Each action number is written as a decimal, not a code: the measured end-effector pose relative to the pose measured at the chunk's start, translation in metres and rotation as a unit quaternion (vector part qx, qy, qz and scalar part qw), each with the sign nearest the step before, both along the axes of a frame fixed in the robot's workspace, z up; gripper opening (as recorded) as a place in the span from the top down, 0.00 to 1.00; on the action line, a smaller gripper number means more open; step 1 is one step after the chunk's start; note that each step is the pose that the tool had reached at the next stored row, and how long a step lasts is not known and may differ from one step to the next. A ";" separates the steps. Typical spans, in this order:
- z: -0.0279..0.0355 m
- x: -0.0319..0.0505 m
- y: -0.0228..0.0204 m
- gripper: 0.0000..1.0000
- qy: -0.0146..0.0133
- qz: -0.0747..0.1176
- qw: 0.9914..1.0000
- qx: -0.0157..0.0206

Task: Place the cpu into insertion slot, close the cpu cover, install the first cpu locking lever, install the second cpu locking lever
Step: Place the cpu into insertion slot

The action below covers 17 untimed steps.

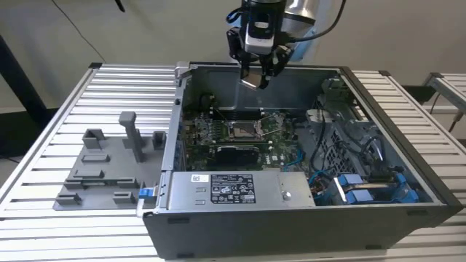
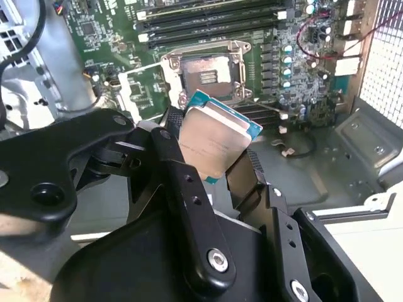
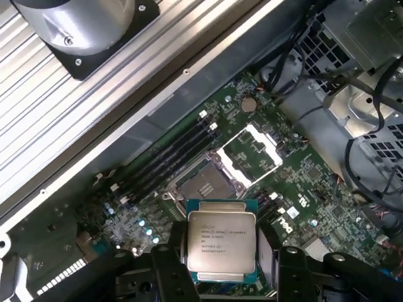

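Tool [image 3: 224, 269] gripping cpu [image 3: 221, 242], above insertion slot [image 3: 204, 187]

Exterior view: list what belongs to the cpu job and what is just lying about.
Job: cpu, gripped in the tool; slot, empty; cover, swung open.
Lying about: grey fixture on the table; labelled box; blue plugs.

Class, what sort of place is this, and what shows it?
Probably a robotics lab bench for computer assembly: an open computer case sits on a slatted metal table, and a robot arm's jaws hold a cpu above the green circuit board.
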State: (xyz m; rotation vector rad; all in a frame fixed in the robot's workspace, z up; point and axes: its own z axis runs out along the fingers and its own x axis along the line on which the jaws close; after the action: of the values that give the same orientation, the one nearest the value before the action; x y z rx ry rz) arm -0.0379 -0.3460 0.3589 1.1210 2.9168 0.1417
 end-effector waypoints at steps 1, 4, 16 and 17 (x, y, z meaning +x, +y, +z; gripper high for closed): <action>-0.0002 0.0000 0.0000 0.45 0.000 -0.008 1.000 0.000; -0.0008 0.0000 0.0000 0.45 0.000 -0.028 1.000 0.000; -0.0022 0.0000 0.0000 0.45 0.000 -0.110 0.994 0.000; -0.0023 0.0000 0.0000 0.45 0.000 -0.116 0.993 0.000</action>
State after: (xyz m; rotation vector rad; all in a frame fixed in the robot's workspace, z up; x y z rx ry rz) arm -0.0380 -0.3460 0.3566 1.4477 2.7577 0.1377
